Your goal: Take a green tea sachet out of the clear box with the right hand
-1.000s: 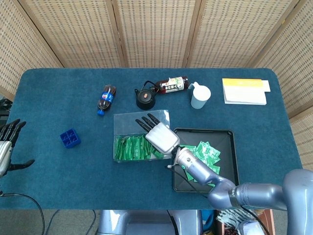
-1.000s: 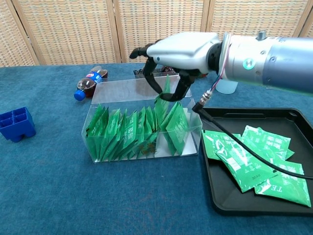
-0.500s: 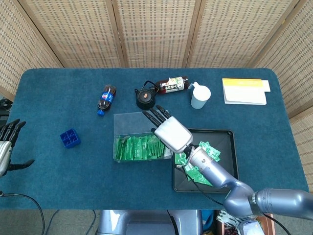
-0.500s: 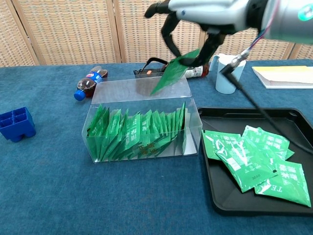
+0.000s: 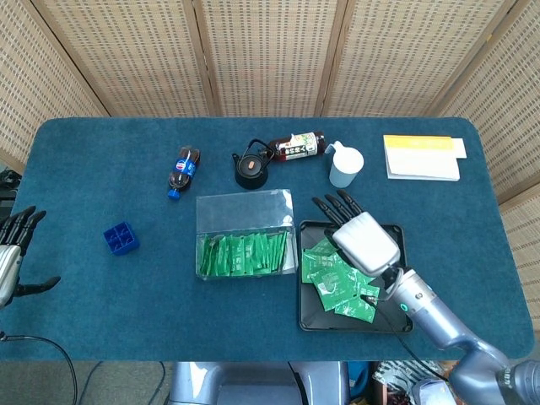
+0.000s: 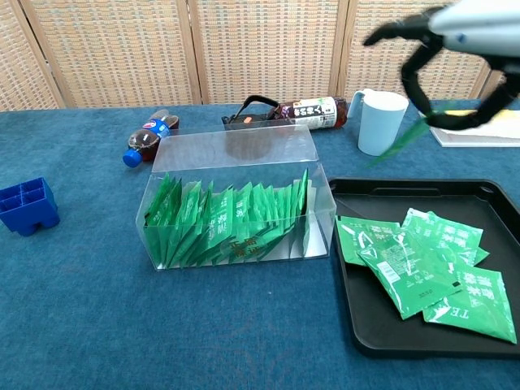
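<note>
1. A green sachet (image 6: pixel 400 140) is pinched in the fingers (image 6: pixel 413 81) of the right hand (image 6: pixel 443 69); it is seen edge-on and blurred in the chest view, held in the air above the black tray (image 6: pixel 487 188), well clear of the clear box (image 6: pixel 236 213).
2. The hold is judged thin: only an edge of the sachet appears to be caught, so it could slip out and fall short of the tray, onto the bench (image 6: pixel 203 325) or back towards the box.
3. If the sachet is released from this height, it could flutter and land across the tray rim instead of on the loose sachets (image 6: pixel 418 260) already lying there.
4. The white cup (image 6: pixel 379 122) stands just behind the hanging sachet in the chest view; a sideways sweep of the hand could knock it over.
5. Behind the box lie a tea bottle (image 6: pixel 313 112), a small black pot (image 5: pixel 251 167) and a cola bottle (image 6: pixel 146 140); none is judged to be in the path.
6. A blue block (image 6: pixel 27 206) sits at the far left and a yellow-edged pad (image 5: pixel 422 157) at the far right, both well apart from the tray.
7. The left hand (image 5: pixel 12 253) is held off the bench edge, its fingers apart and holding nothing.
</note>
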{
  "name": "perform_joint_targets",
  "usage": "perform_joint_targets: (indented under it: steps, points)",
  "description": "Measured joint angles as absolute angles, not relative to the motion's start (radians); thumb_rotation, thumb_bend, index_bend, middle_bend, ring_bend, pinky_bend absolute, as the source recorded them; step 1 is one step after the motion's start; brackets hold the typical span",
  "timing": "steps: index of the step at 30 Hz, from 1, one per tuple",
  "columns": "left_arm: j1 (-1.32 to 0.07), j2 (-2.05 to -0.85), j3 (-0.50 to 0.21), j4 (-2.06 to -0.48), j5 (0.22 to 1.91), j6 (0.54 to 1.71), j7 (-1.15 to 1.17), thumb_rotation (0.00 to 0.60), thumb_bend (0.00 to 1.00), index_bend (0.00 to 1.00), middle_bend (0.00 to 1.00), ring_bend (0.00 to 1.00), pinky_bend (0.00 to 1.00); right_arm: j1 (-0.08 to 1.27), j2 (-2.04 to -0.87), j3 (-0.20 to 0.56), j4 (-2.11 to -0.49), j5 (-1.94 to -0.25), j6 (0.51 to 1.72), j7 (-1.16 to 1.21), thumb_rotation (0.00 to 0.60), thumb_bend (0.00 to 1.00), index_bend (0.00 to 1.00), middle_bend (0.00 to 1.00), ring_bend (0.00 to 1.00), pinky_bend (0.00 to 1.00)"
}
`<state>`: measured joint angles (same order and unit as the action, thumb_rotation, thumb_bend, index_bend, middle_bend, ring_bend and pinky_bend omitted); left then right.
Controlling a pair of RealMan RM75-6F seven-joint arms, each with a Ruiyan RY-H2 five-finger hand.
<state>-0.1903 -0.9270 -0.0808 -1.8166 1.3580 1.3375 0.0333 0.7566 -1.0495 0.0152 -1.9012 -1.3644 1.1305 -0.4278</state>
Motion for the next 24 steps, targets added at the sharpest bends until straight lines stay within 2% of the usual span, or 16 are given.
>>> perform_joint_targets:
  steps: [6,8,10,12,13,14,16,20,24]
  points:
    - [-0.187,-0.928,-0.078,-1.821,1.361,1.343,0.04,0.6,0.11,0.0,0.0,0.0,0.0,0.672,-1.066,-0.042,-1.784,-1.466,1.168,-0.307,0.6,0.56,0.65,0.1,0.0,0.0]
    - [-0.186,-0.928,-0.078,-1.822,1.362,1.346,0.042,0.6,0.11,0.0,0.0,0.0,0.0,0.656,-1.074,-0.051,-1.759,-1.49,1.179,-0.278,0.6,0.54,0.56,0.08,0.0,0.0]
    - [-0.185,-0.929,-0.077,-1.823,1.363,1.347,0.045,0.6,0.11,0.0,0.0,0.0,0.0,0.64,-1.082,-0.058,-1.737,-1.516,1.191,-0.249,0.6,0.4,0.32,0.04,0.0,0.0]
    - [-0.185,-0.93,-0.077,-1.824,1.363,1.347,0.049,0.6,0.11,0.0,0.0,0.0,0.0,0.628,-1.087,-0.062,-1.718,-1.541,1.203,-0.225,0.6,0.23,0.17,0.01,0.0,0.0]
    - [-0.185,-0.93,-0.076,-1.824,1.364,1.347,0.05,0.6,0.11,0.0,0.0,0.0,0.0,0.623,-1.089,-0.063,-1.71,-1.55,1.208,-0.216,0.6,0.15,0.11,0.0,0.0,0.0]
    - [-0.185,-0.931,-0.076,-1.825,1.364,1.347,0.052,0.6,0.11,0.0,0.0,0.0,0.0,0.618,-1.09,-0.063,-1.703,-1.557,1.214,-0.208,0.6,0.12,0.08,0.0,0.0,0.0]
    - [-0.185,-0.932,-0.075,-1.826,1.366,1.347,0.055,0.6,0.11,0.0,0.0,0.0,0.0,0.609,-1.089,-0.062,-1.694,-1.571,1.228,-0.197,0.6,0.07,0.05,0.0,0.0,0.0]
    - [-0.183,-0.931,-0.076,-1.825,1.366,1.353,0.053,0.6,0.11,0.0,0.0,0.0,0.0,0.586,-1.075,-0.057,-1.699,-1.599,1.274,-0.189,0.6,0.07,0.05,0.0,0.0,0.0]
    - [-0.18,-0.932,-0.075,-1.822,1.373,1.359,0.054,0.6,0.11,0.0,0.0,0.0,0.0,0.521,-1.063,-0.057,-1.71,-1.635,1.397,-0.174,0.6,0.04,0.05,0.0,0.0,0.0]
